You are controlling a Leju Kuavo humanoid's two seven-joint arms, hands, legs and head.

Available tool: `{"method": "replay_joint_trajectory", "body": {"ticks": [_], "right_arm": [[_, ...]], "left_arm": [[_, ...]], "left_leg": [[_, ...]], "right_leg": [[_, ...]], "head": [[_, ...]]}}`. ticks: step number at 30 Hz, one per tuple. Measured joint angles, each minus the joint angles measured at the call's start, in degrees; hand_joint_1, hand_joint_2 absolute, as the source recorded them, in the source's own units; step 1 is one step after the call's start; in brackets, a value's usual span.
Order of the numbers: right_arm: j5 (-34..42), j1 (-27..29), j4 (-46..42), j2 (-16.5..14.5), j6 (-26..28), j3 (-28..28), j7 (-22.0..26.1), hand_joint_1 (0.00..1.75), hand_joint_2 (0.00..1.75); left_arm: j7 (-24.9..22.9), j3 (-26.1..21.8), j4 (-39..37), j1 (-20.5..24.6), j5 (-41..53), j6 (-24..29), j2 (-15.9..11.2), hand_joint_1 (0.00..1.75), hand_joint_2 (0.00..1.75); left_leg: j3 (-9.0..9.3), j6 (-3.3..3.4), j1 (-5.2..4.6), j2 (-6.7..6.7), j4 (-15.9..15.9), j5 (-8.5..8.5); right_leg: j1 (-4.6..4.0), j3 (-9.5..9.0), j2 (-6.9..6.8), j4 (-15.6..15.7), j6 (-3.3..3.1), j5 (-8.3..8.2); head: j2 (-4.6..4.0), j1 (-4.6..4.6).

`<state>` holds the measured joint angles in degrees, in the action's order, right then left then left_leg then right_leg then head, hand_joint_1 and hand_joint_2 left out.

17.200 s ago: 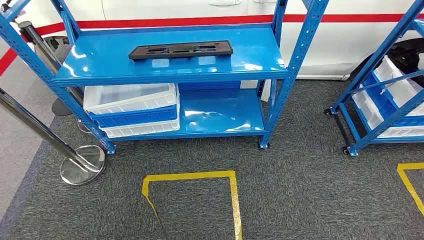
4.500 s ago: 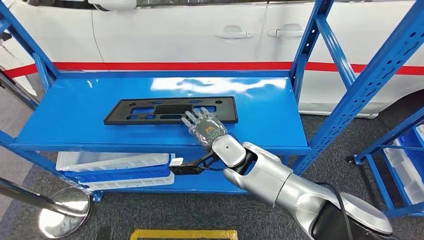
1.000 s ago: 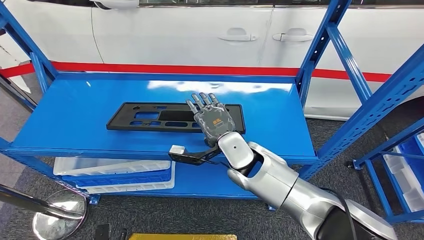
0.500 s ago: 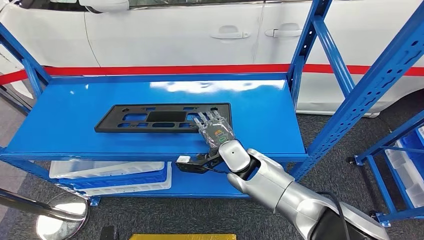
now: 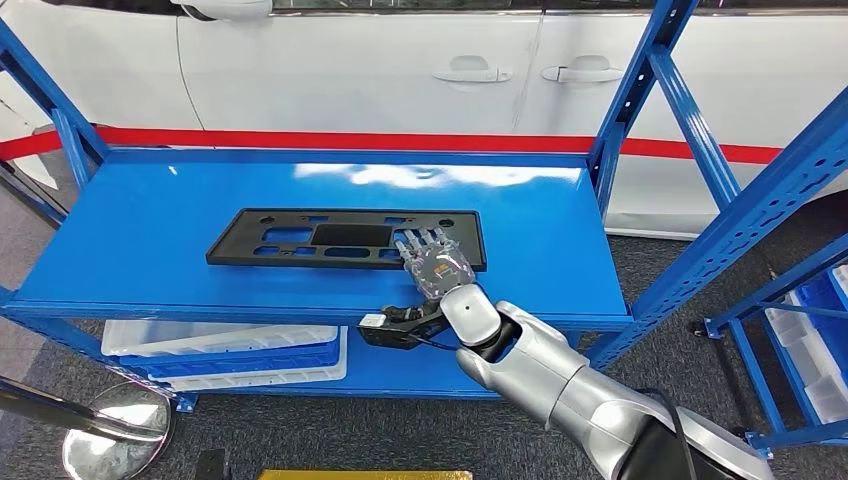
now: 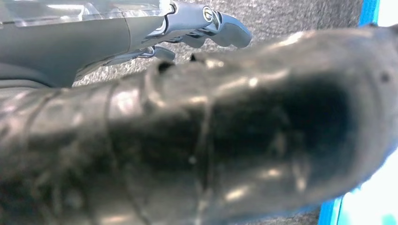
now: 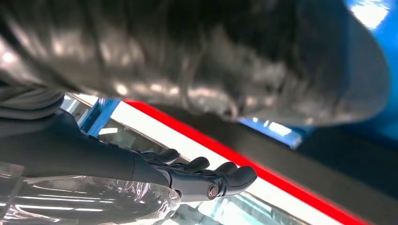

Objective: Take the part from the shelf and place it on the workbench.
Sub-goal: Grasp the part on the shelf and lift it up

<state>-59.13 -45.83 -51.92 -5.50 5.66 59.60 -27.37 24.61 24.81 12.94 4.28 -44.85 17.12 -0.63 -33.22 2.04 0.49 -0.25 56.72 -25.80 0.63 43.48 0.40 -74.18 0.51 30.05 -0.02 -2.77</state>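
Shelf [image 5: 150,230] is glossy blue painted metal, super reflective. The part [image 5: 300,238] looks like matt black plastic. Arm [image 5: 560,375] is smooth silver, floor [image 5: 400,435] rough grey carpet.

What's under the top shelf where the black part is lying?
Under the top shelf: stacked white and blue bins on the lower shelf. The right arm hides part of it.

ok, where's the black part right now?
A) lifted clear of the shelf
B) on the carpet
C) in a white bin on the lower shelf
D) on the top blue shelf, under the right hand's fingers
D: the black part lies flat on the blue shelf, with the right hand over its right end.
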Motion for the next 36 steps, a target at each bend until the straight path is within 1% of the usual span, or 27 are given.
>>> {"method": "replay_joint_trajectory", "body": {"ticks": [2,4,5,8,9,10,12,13,14,15,16,17,18,19,20,21,24,25,26,28,29,30,31,32,33,35,36], "right_arm": [[-0.05,-0.02,0.23,0.12,0.03,0.0,-0.28,0.0,0.0],[-0.2,-0.13,0.33,0.19,0.1,0.0,-0.67,0.0,0.0],[-0.31,-0.14,0.4,0.26,0.14,0.0,-0.88,0.0,0.0],[-0.66,-0.17,0.55,0.56,0.16,0.0,-1.33,0.0,0.0],[-0.81,-0.23,0.55,0.61,0.17,0.0,-1.48,0.0,0.0],[-0.99,-0.28,0.55,0.62,0.17,0.0,-1.65,0.0,0.0],[-1.19,-0.22,0.6,0.68,0.16,0.0,-1.92,0.0,0.0],[-1.25,-0.11,0.65,0.75,0.15,0.0,-1.99,0.0,0.0],[-1.28,0.01,0.72,0.86,0.15,0.0,-2.03,0.0,0.0],[-1.32,0.1,0.77,0.97,0.15,0.0,-2.07,0.0,0.0],[-1.39,0.12,0.82,1.08,0.16,0.0,-2.14,0.0,0.0],[-1.51,0.1,0.85,1.16,0.17,0.0,-2.25,0.0,0.0],[-1.65,0.03,0.86,1.22,0.19,0.0,-2.38,0.0,0.0],[-1.84,-0.04,0.87,1.3,0.22,0.0,-2.52,0.0,0.0],[-2.05,-0.07,0.88,1.39,0.26,0.0,-2.67,0.0,0.0],[-2.25,-0.03,0.89,1.52,0.31,0.0,-2.8,0.0,0.44],[-2.91,0.08,0.88,1.95,0.4,-0.02,-3.08,0.0,1.75],[-3.19,-0.03,0.87,2.06,0.41,-0.02,-3.15,0.0,1.75],[-3.54,-0.09,0.86,2.21,0.41,-0.02,-3.27,0.0,1.75],[-4.52,0.06,0.87,2.45,0.17,-0.02,-3.57,0.0,1.75],[-5.2,0.26,0.87,2.56,-0.18,-0.02,-3.75,0.0,1.75],[-5.9,0.42,0.88,2.63,-0.62,-0.02,-3.93,0.0,1.75],[-6.53,0.5,0.89,2.68,-1.08,-0.02,-4.08,0.0,1.75],[-7.01,0.48,0.89,2.7,-1.45,-0.02,-4.19,0.0,1.75],[-7.3,0.44,0.9,2.75,-1.68,-0.02,-4.26,0.0,1.75],[-7.53,0.28,0.87,2.84,-1.84,-0.02,-4.29,0.0,1.75],[-7.56,0.19,0.84,2.88,-1.83,-0.02,-4.3,0.0,1.75]], "left_arm": [[-0.01,0.2,0.0,-0.1,-0.01,-0.07,0.06,0.0,0.0],[-0.02,0.28,0.0,-0.02,-0.02,-0.12,0.09,0.0,0.0],[-0.03,0.31,0.0,0.02,-0.03,-0.12,0.09,0.0,0.0],[-0.04,0.4,0.0,0.03,-0.07,-0.12,0.01,0.0,0.0],[-0.03,0.45,0.0,0.04,-0.07,-0.13,-0.01,0.0,0.0],[-0.01,0.52,0.0,0.05,-0.07,-0.14,-0.03,0.0,0.0],[0.0,0.71,0.0,0.07,-0.07,-0.16,0.0,0.0,0.0],[-0.01,0.8,0.0,0.02,-0.08,-0.16,0.0,0.0,0.0],[-0.01,0.87,0.0,-0.08,-0.08,-0.16,-0.01,0.0,0.0],[-0.02,0.96,0.0,-0.19,-0.09,-0.16,-0.02,0.0,0.0],[-0.02,1.07,0.0,-0.27,-0.09,-0.16,-0.05,0.0,0.0],[-0.01,1.2,0.0,-0.29,-0.09,-0.16,-0.09,0.0,0.0],[-0.01,1.33,0.0,-0.23,-0.09,-0.16,-0.13,0.0,0.0],[0.01,1.46,0.0,-0.17,-0.08,-0.16,-0.15,0.0,0.0],[0.01,1.57,0.0,-0.08,-0.08,-0.16,-0.16,0.0,0.0],[0.02,1.66,0.0,-0.03,-0.07,-0.16,-0.16,0.0,0.0],[-0.04,1.79,0.0,-0.18,-0.15,0.03,-0.16,0.0,0.0],[-0.11,1.82,0.0,-0.18,-0.2,0.35,-0.16,0.0,0.0],[-0.21,1.85,0.0,-0.1,-0.25,0.9,-0.17,0.0,0.0],[-0.38,1.89,0.0,0.08,-0.35,2.18,-0.2,0.0,0.0],[-0.46,1.9,0.0,0.07,-0.39,2.68,-0.19,0.0,0.0],[-0.52,1.91,0.0,-0.01,-0.43,3.0,-0.16,0.0,0.0],[-0.57,1.92,0.0,-0.09,-0.45,3.2,-0.11,0.0,0.0],[-0.61,1.93,0.0,-0.13,-0.46,3.32,-0.04,0.0,0.0],[-0.62,1.96,0.0,-0.12,-0.46,3.39,0.02,0.0,0.0],[-0.66,2.04,0.0,0.04,-0.49,3.49,0.09,0.0,0.0],[-0.69,2.09,0.0,0.09,-0.5,3.52,0.09,0.0,0.0]], "left_leg": [[0.44,-0.39,0.11,-0.05,0.43,-0.71],[0.56,-1.08,-0.07,-0.11,1.09,-1.51],[0.55,-1.41,-0.17,-0.12,1.2,-1.74],[0.73,-2.26,-0.11,-0.05,1.52,-2.43],[0.27,-2.53,-0.04,-0.01,2.81,-3.17],[-1.06,-2.8,0.04,0.02,5.57,-4.39],[-5.4,-3.14,0.14,0.02,13.16,-6.93],[-7.62,-3.23,0.18,0.02,16.48,-7.59],[-8.97,-3.19,0.17,0.02,17.78,-7.03],[-9.37,-3.06,0.17,0.02,17.11,-5.46],[-8.82,-2.8,0.13,0.02,14.48,-2.98],[-7.54,-2.41,0.04,0.02,10.42,-0.18],[-6.05,-1.99,-0.17,0.03,6.9,1.6],[-4.69,-1.55,-0.42,0.05,3.87,2.51],[-3.86,-1.23,-0.66,0.08,2.25,2.52],[-3.33,-0.98,-0.85,0.1,1.63,1.96],[-1.6,-0.39,-0.59,0.1,0.11,1.54],[-1.01,-0.18,-0.45,0.12,-0.18,1.46],[-0.63,0.03,-0.41,0.16,-0.33,1.32],[-0.25,0.34,-0.41,0.12,-0.3,0.89],[-0.02,0.36,-0.39,0.1,-0.24,0.6],[0.27,0.28,-0.36,0.07,-0.12,0.28],[0.62,0.15,-0.29,0.04,0.06,-0.12],[0.99,-0.07,-0.21,0.01,0.33,-0.6],[1.26,-0.34,-0.16,-0.01,0.62,-1.06],[1.22,-0.97,-0.14,-0.06,1.22,-1.76],[1.15,-1.33,-0.18,-0.06,1.41,-1.88]], "right_leg": [[0.16,-3.01,-0.08,6.77,-0.04,-3.9],[0.14,-5.95,-0.05,12.62,-0.4,-5.63],[0.04,-6.51,0.02,13.65,-0.7,-5.45],[0.06,-7.22,0.18,14.08,-1.79,-4.95],[0.2,-7.6,0.19,14.26,-2.16,-4.81],[0.31,-8.03,0.17,14.4,-2.51,-4.62],[0.23,-8.53,0.15,14.43,-2.85,-4.17],[0.16,-8.78,0.18,14.43,-2.92,-3.93],[0.09,-9.1,0.24,14.43,-2.93,-3.65],[0.02,-9.49,0.32,14.43,-2.92,-3.35],[-0.04,-10.0,0.41,14.44,-2.87,-2.99],[-0.09,-10.55,0.47,14.46,-2.8,-2.59],[-0.2,-10.99,0.5,14.52,-2.64,-2.23],[-0.26,-11.3,0.52,14.6,-2.42,-1.92],[-0.27,-11.5,0.52,14.76,-2.16,-1.72],[-0.29,-11.61,0.48,14.69,-1.83,-1.79],[-0.21,-11.61,0.26,13.02,-0.96,-1.59],[-0.18,-10.78,0.21,11.22,-0.79,-0.72],[-0.1,-9.19,0.18,8.37,-0.64,0.58],[-0.03,-4.9,0.16,1.88,-0.34,3.18],[0.04,-3.18,0.15,-0.03,-0.14,3.5],[0.1,-2.37,0.13,-0.06,0.04,2.64],[0.2,-2.57,0.12,1.89,0.16,0.61],[0.31,-3.57,0.09,5.5,0.21,-2.13],[0.33,-4.62,0.1,8.85,0.15,-4.01],[0.16,-5.93,0.12,13.12,-0.49,-5.5],[-0.02,-5.97,0.16,13.34,-0.98,-5.15]], "head": [[0.0,0.02],[0.0,-0.04],[0.0,-0.08],[0.0,-0.16],[0.0,-0.31],[0.0,-0.43],[0.0,-0.67],[0.0,-0.66],[0.0,-0.67],[0.0,-0.67],[0.0,-0.68],[0.0,-0.67],[0.01,-0.63],[0.0,-0.63],[0.0,-0.62],[0.0,-0.63],[0.0,-0.63],[0.0,-0.6],[0.0,-0.59],[0.0,-0.59],[0.01,-0.58],[0.01,-0.58],[0.01,-0.57],[0.01,-0.57],[0.0,-0.57],[0.0,-0.6],[0.0,-0.62]]}}
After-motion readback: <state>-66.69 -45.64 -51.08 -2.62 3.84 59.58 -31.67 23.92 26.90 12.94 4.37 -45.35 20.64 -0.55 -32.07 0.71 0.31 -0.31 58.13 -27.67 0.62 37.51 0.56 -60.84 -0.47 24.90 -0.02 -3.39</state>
